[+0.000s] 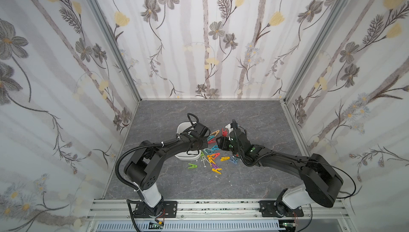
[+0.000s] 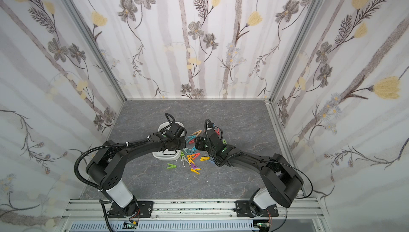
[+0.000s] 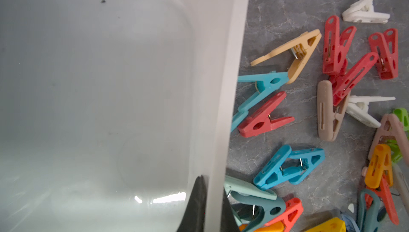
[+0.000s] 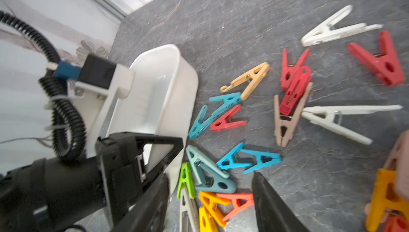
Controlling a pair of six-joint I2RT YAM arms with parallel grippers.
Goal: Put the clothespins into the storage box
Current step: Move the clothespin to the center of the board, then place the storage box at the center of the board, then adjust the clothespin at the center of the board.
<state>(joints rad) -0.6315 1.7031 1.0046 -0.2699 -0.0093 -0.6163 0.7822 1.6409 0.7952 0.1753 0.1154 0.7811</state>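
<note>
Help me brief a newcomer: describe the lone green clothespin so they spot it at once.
Start at the white plastic rectangular storage box on the grey marbled table. Beside it spreads a heap of coloured plastic clothespins. The bright green A-shaped plastic clothespin lies alone outside that heap, on the robot-base side, touching none.

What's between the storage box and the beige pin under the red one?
A teal clothespin and a red clothespin, touching, beside the storage box; then bare table up to the beige pin. Clear in the right wrist view.

Multicoloured A-shaped plastic clothespins (image 1: 213,156) lie on the grey marbled surface (image 1: 254,118), just right of the white rectangular plastic storage box (image 1: 182,156).
</note>
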